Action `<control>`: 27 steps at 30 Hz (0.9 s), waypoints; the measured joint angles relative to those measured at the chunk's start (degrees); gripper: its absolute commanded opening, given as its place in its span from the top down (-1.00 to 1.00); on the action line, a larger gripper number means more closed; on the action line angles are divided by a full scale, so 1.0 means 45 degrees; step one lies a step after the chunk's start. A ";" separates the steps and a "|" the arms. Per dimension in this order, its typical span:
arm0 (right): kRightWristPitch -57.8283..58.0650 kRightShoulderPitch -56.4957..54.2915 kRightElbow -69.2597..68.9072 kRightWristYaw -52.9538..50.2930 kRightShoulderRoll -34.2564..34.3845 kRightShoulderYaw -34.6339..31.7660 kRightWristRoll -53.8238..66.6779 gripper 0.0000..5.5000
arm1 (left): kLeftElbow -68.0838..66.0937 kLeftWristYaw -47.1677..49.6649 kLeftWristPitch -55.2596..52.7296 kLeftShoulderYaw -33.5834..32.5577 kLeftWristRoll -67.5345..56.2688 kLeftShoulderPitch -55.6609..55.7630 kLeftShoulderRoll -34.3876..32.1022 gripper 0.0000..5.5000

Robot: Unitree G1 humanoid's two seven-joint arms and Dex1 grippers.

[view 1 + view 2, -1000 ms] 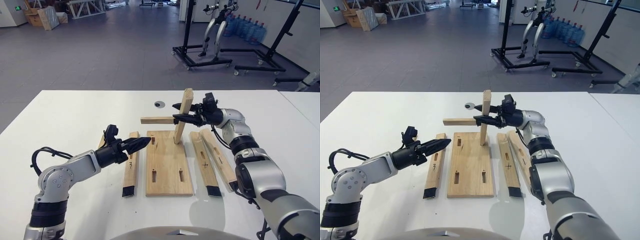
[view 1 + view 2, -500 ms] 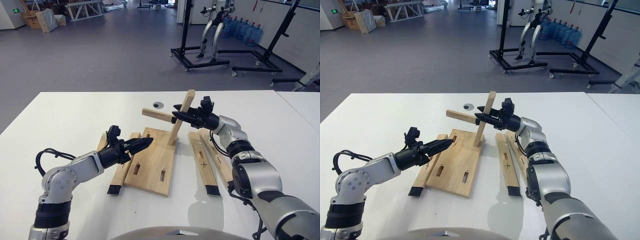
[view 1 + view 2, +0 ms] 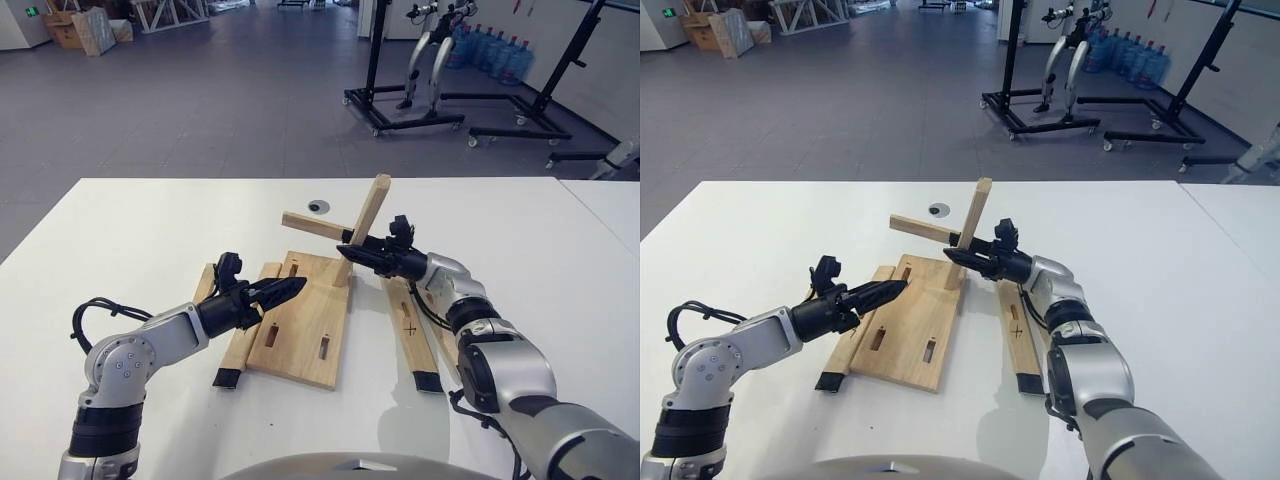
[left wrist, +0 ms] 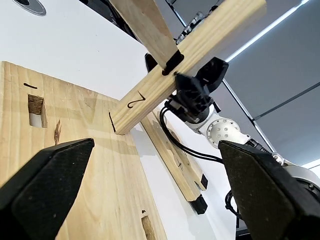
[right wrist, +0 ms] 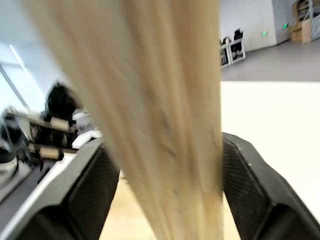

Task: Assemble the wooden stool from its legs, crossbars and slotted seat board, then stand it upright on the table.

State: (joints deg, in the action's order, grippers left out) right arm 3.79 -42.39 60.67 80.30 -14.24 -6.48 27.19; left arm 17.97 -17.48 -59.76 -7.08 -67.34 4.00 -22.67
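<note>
The slotted seat board [image 3: 300, 352] lies skewed on the white table [image 3: 130, 230]. One leg [image 3: 372, 205] stands tilted in a far slot of the board, with a crossbar [image 3: 308, 224] sticking out to the left. My right gripper [image 3: 346, 250] is shut on that leg low down, close above the board. In the right wrist view the leg [image 5: 160, 115] sits between the fingers [image 5: 90, 190]. My left gripper [image 3: 292, 288] hovers open over the board's left part with nothing in it. The left wrist view looks along the board [image 4: 75, 150] to the leg [image 4: 200, 45].
A spare leg [image 3: 236, 345] lies along the board's left side, with another piece [image 3: 207, 283] farther left. Two more legs [image 3: 411, 327] lie to the right, partly under my right arm. A round grommet [image 3: 318, 206] sits in the table behind. Wheeled racks stand on the floor beyond.
The seat board swung round so its near end points left, and the upright leg tipped to the right. My right gripper slid lower on the leg. My left gripper barely moved.
</note>
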 measured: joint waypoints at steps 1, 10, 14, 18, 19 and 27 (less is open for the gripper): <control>0.0282 -0.0061 -0.0167 0.0004 0.0002 -0.0252 0.0230 -0.38 | 0.0000 -0.0006 0.0001 0.0002 0.0043 -0.0020 0.0012 -0.66; 0.5003 -0.0522 -0.4824 0.0946 -0.1668 -0.0541 0.1441 -0.61 | 0.0038 -0.0105 -0.0005 -0.0049 0.0088 -0.0188 0.0158 -0.66; 0.5799 -0.0031 -0.5791 0.0594 -0.3468 -0.1093 0.1459 -0.61 | 0.0185 0.0030 -0.0008 -0.0064 0.0335 -0.0054 0.0049 -0.66; 0.5189 -0.0630 -0.4581 -0.1273 -0.3947 -0.1906 0.1202 -0.61 | 0.0551 0.0177 -0.0014 -0.0001 0.0367 0.0079 -0.0013 -0.66; 0.5030 -0.0846 -0.4441 -0.1865 -0.4022 -0.2201 0.1203 -0.61 | 0.0577 0.0187 -0.0019 0.0022 0.0367 0.0129 -0.0012 -0.66; 0.5575 -0.1456 -0.7193 -0.6452 -0.2795 -0.2948 0.1821 -0.61 | 0.0737 0.0350 -0.0013 0.0044 0.0389 0.0209 0.0056 -0.66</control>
State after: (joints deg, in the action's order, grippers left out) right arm 28.88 -48.94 28.30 51.26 -26.82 -19.75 35.39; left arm 21.29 -15.90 -59.82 -6.88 -65.59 4.94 -22.42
